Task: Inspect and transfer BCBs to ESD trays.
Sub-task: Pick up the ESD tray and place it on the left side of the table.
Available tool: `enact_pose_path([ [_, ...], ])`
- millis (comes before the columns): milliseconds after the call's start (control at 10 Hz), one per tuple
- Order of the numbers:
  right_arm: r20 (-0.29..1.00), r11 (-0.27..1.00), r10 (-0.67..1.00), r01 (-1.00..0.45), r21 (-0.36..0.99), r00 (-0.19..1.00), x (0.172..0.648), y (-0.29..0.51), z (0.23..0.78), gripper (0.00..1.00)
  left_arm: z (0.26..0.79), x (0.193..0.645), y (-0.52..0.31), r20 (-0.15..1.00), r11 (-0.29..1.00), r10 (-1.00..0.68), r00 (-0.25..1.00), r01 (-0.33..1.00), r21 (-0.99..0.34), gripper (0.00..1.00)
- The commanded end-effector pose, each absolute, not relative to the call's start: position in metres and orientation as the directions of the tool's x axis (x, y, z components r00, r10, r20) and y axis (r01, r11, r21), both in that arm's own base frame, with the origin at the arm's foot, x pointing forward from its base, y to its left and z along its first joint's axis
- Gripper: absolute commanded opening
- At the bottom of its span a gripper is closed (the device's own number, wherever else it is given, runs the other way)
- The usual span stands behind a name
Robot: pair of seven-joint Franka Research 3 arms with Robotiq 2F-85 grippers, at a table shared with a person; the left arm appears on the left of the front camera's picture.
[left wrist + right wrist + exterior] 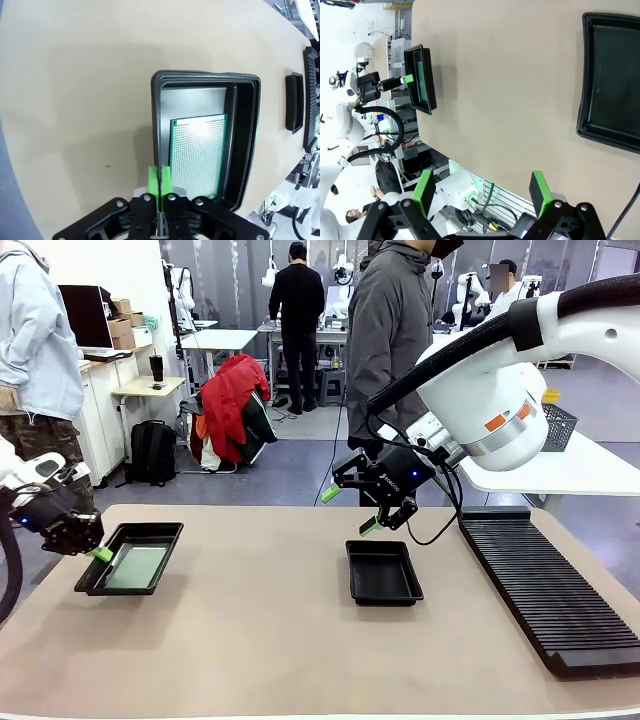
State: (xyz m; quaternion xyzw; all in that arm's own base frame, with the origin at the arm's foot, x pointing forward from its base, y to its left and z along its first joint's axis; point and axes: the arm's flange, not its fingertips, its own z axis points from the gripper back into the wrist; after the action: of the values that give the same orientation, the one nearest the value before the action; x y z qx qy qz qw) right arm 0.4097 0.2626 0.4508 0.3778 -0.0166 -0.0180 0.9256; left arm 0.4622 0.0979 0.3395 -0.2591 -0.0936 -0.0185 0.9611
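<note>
Green and finely gridded, with a bright glare on its upper face, one BCB lies flat on the floor of the left tray. A strip of bare black floor is left at the tray's far end. The board touches no finger, so it reads as already transferred.

The left gripper is poised at the near-left rim of this tray, its green pads pressed together with the rim between them. The closed pads grip the tray's wall, holding the tray up with the board in it. The raised, flared rim stands between the two pads, one of them inside the tray beside the board.

The right gripper hangs above the far edge of the middle tray with its fingers spread wide and empty. The middle tray holds nothing. This pose probably keeps the arm ready to take the next board and lower it straight down.

The two trays are well apart, the left one held above the tan table and the middle one resting on it, with bare surface between them. A long black ribbed rack lies to the right of the middle tray, near it but not touching. Its slots hold no boards.

A person stands at the far side, directly behind the right gripper. A slack cable loop from the right arm droops near the middle tray's far-right corner. It is the likeliest thing to snag on a descent.
</note>
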Motion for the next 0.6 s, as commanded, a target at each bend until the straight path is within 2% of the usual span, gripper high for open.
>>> enact_pose_path([
  [0,0.018,0.717,-0.044,0.019,0.697,0.999,0.410,0.262,0.451,1.00,0.327,0.460,0.110,0.184,0.867,0.007,0.983,0.086,-0.491,0.00],
  [500,0.018,0.717,-0.044,0.019,0.697,0.999,0.410,0.262,0.451,1.00,0.299,0.463,0.118,0.179,0.879,0.014,0.984,0.073,-0.471,0.00],
])
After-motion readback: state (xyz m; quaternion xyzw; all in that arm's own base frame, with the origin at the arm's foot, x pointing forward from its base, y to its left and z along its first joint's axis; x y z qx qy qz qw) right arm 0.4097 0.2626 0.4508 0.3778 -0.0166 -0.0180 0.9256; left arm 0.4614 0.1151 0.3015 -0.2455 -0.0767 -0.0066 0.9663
